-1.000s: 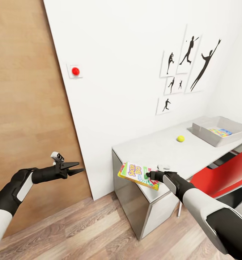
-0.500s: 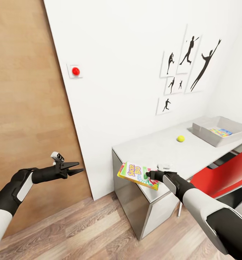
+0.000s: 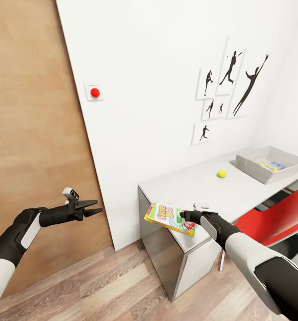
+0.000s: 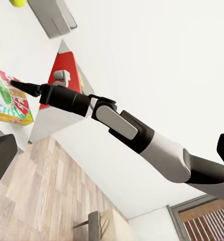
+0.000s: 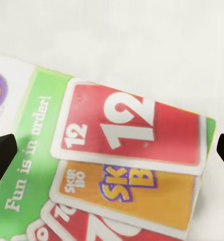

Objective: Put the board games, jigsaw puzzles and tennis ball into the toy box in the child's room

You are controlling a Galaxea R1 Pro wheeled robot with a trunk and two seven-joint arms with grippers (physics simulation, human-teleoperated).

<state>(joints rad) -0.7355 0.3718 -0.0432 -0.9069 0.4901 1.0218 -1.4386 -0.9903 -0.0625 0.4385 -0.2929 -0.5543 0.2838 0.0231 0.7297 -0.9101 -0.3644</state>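
Jaws on the right gripper [image 3: 182,217] are wide open above the SKIP BO board game [image 3: 170,218], which rests on the near left corner of the table [image 3: 197,187]. Jaws on the left gripper [image 3: 94,207] stand parted and empty, well apart at nine o'clock, in front of a wooden door [image 3: 33,133]. Toward one o'clock on the tabletop sits the tennis ball [image 3: 221,174]. Farther toward two o'clock lies the toy box [image 3: 251,164], with a colourful flat piece already inside. A red chair [image 3: 273,216] stands at three o'clock. By my judgement the step in hand is getting to this game and grasping it. Next, the game must travel across the tabletop, past the ball, and be let go above the box.
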